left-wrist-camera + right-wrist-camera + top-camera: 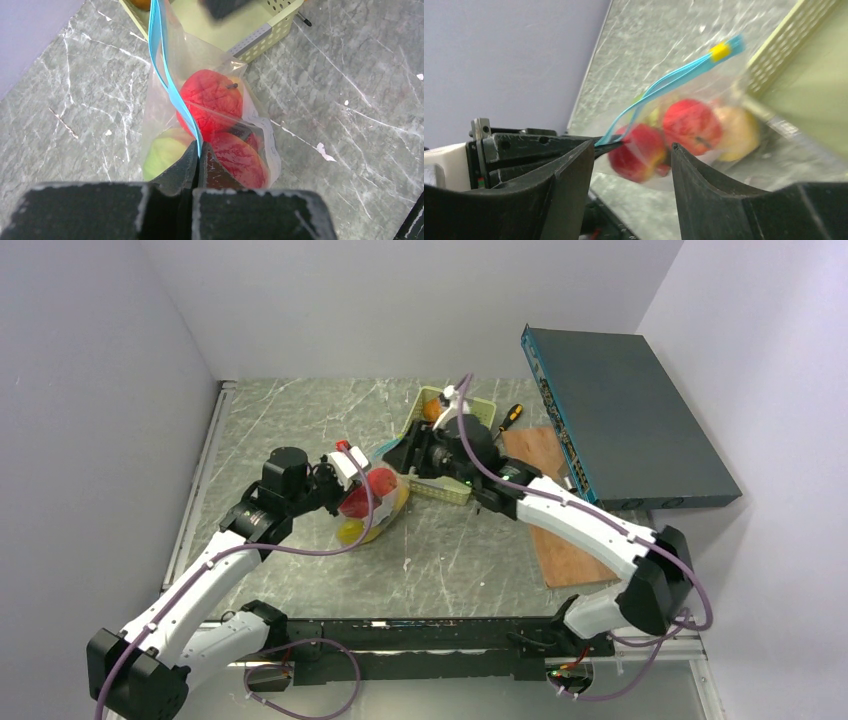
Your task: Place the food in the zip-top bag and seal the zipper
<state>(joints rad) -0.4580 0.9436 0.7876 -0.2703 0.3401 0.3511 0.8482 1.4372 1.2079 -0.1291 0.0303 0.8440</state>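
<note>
The clear zip-top bag (372,508) rests on the table, its top held up, with red and yellow-green food inside. In the left wrist view the bag (260,135) holds two red fruits (212,95) and a yellow-green one (161,156). My left gripper (199,151) is shut on one end of the light blue zipper (167,85). My right gripper (633,145) is open and empty, its jaws wide apart and facing the bag. The zipper (664,82) runs up to a yellow slider (719,50) at its far end. In the top view the right gripper (402,456) is beside that far end.
The pale green basket (455,490) stands right behind the bag, with an orange fruit (432,408) in it. A screwdriver (510,417) lies beside it. A wooden board (550,540) and a dark flat box (625,420) are on the right. Walls close in left and back.
</note>
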